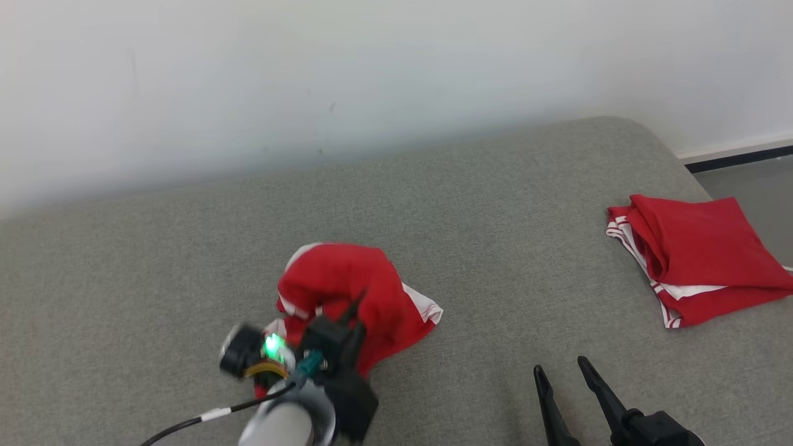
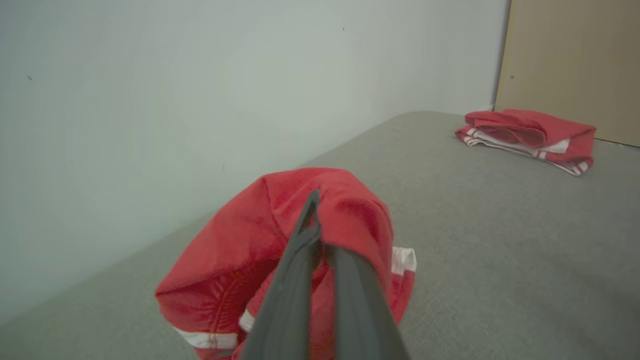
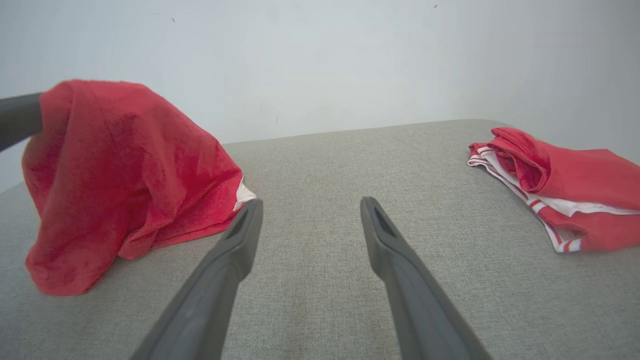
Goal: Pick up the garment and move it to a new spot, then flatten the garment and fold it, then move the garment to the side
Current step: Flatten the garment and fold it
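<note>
The garment [image 1: 337,288] is red with white trim, bunched into a raised hump on the grey padded surface [image 1: 508,248], left of centre. My left gripper [image 1: 358,300] is shut on a fold at the top of the hump, so the cloth drapes down from the fingers [image 2: 312,220] while its lower edge rests on the surface. In the right wrist view the garment [image 3: 125,170] hangs at the left from a dark finger [image 3: 17,120]. My right gripper [image 1: 560,367] stands open near the front edge, with nothing between its fingers [image 3: 235,245], to the right of the garment.
A second red and white garment [image 1: 700,254] lies folded at the surface's right end, near the rounded edge. A pale wall [image 1: 372,74] runs along the far side. Floor [image 1: 759,179] shows beyond the right end, and a tan panel [image 2: 570,60] stands behind it.
</note>
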`<state>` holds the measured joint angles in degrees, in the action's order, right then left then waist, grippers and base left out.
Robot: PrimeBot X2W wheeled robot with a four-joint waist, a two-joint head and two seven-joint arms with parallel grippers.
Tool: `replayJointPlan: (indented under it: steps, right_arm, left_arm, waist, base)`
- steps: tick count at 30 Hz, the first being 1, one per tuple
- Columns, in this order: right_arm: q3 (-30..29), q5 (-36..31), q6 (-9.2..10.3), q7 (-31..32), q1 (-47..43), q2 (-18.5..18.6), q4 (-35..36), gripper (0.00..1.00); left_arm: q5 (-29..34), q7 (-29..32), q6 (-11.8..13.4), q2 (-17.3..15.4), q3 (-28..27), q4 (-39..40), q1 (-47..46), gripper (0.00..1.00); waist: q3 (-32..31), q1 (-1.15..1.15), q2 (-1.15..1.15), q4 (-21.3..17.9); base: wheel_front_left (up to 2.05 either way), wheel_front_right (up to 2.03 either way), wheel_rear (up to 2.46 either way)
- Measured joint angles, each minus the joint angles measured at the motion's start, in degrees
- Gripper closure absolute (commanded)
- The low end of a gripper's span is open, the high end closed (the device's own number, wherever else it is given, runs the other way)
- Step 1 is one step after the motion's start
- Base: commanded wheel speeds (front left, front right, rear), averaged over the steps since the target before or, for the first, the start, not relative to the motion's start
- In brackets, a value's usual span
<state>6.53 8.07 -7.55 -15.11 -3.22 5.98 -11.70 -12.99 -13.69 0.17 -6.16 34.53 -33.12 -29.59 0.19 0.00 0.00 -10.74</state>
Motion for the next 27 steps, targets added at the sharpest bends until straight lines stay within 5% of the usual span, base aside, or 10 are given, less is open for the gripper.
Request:
replayJointPlan:
  steps: [1, 2, 3, 4, 10, 16, 23, 27]
  right_arm:
    - [-0.2, 0.0, 0.0, 0.0, -0.1, 0.0, 0.0, 0.0]
    - [-0.4, 0.0, 0.0, 0.0, -0.3, 0.0, 0.1, 0.0]
    - [-0.5, 0.0, 0.0, 0.0, -0.4, 0.0, 0.1, 0.0]
    - [-0.7, 0.0, 0.0, 0.0, -0.4, -0.1, 0.1, 0.0]
    - [-1.1, 0.0, 0.0, 0.0, -0.6, -0.3, 0.3, 0.0]
    - [-0.9, 0.0, 0.0, 0.0, -0.5, -0.5, 0.4, 0.0]
    - [-0.4, 0.0, 0.0, 0.0, -0.3, -0.6, 0.2, 0.0]
    - [-0.5, 0.0, 0.0, 0.0, 0.2, -0.6, 0.4, 0.0]
  left_arm:
    - [-1.0, 1.6, -1.2, 0.0, 0.5, -1.5, 1.5, 0.94]
    - [-1.8, 3.6, -2.4, 0.0, 1.0, -2.9, 3.0, 0.65]
    - [-2.3, 5.0, -3.2, 0.0, 1.6, -3.9, 4.4, 0.18]
    - [-3.9, 6.6, -4.3, 0.3, 2.0, -4.5, 5.7, 0.0]
    - [-12.5, 13.7, -7.3, 1.9, 4.9, -1.5, 10.2, 0.0]
    - [-26.2, 22.3, -7.1, 1.6, -0.2, 9.4, 12.0, 0.0]
    - [-24.9, 27.3, 3.9, -4.9, -6.3, 17.7, 11.4, 0.0]
    - [-23.8, 30.6, 5.4, -6.6, -5.4, 18.1, 11.1, 0.0]
  waist:
    - [0.0, 0.0, 0.0, 0.0]
    - [0.1, 0.0, 0.0, 0.1]
    - [0.2, 0.0, 0.0, 0.2]
    - [0.2, 0.0, 0.0, 0.3]
    - [0.6, 0.0, 0.0, 1.2]
    - [0.8, 0.0, 0.0, 1.2]
    - [1.1, 0.0, 0.0, -0.4]
    - [1.4, 0.0, 0.0, -1.8]
  base:
    - [0.0, 0.0, 0.0]
    - [0.0, 0.0, 0.0]
    - [0.0, 0.0, 0.0]
    - [0.0, 0.0, 0.0]
    - [0.0, 0.0, 0.0]
    - [0.0, 0.0, 0.0]
    - [0.0, 0.0, 0.0]
    - [0.0, 0.0, 0.0]
